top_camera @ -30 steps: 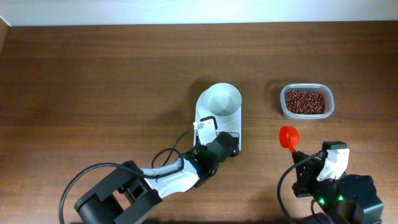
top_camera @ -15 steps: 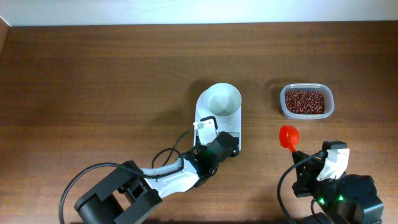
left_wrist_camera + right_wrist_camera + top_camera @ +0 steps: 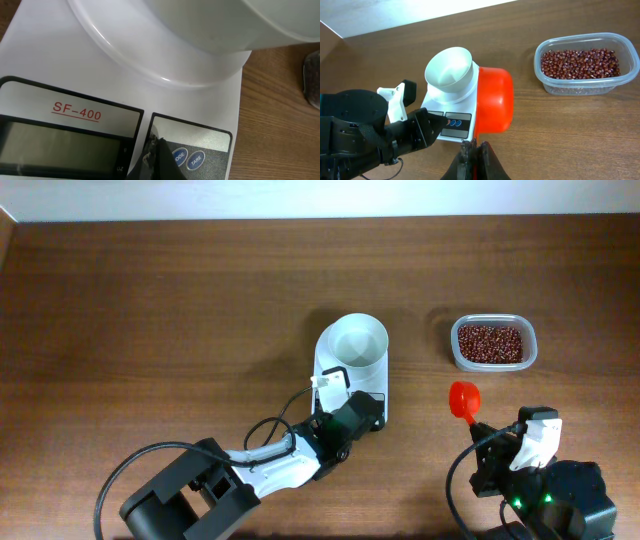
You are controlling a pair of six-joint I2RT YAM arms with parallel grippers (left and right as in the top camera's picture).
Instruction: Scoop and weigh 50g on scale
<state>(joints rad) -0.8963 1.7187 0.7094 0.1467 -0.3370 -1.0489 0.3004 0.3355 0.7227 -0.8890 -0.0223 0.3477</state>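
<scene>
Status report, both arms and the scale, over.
Left gripper shut, tip at scale buttons. Right gripper shut on red scoop. White cup on scale. Nothing blocking.

Matt wood-grain table (image 3: pixel 150 300), glossy wht plastic scale (image 3: pixel 50 65), clear plastic tub (image 3: pixel 580 89), shiny red plastic scoop (image 3: pixel 492 100)

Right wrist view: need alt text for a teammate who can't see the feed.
The right gripper, shut on a red scoop, holds it over the table beside the white scale, which carries a white cup. The left gripper, shut, points at the scale's button panel; a clear tub of red-brown beans sits upper right.
</scene>
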